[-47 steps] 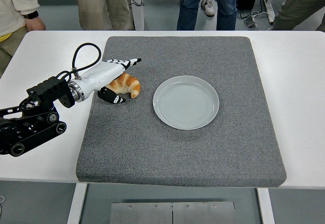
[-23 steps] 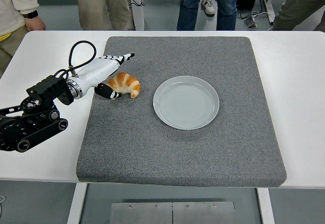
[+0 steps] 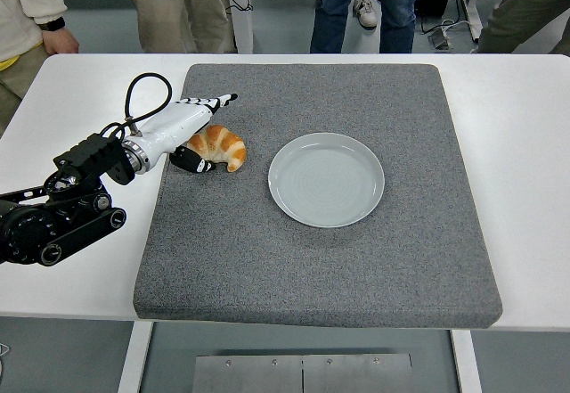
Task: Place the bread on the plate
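A golden croissant (image 3: 224, 147) lies on the grey mat (image 3: 312, 259), left of the pale round plate (image 3: 326, 179), which has nothing on it. My left hand (image 3: 208, 133), white with black fingertips, comes in from the left and sits against the croissant's left end. Its fingers (image 3: 216, 102) stretch out straight past the far side of the bread, and the thumb (image 3: 194, 164) lies on the mat at its near side. The hand is open and the croissant rests on the mat between the two. My right arm is out of view.
The mat covers the middle of the white table (image 3: 525, 143). Several people stand along the far edge; one person's hand (image 3: 59, 38) hangs at the top left corner. A black cable (image 3: 142, 90) loops above my left wrist.
My left hand shifted slightly toward the far side, uncovering a little more of the croissant, then held about the same spot. The croissant and plate have not moved.
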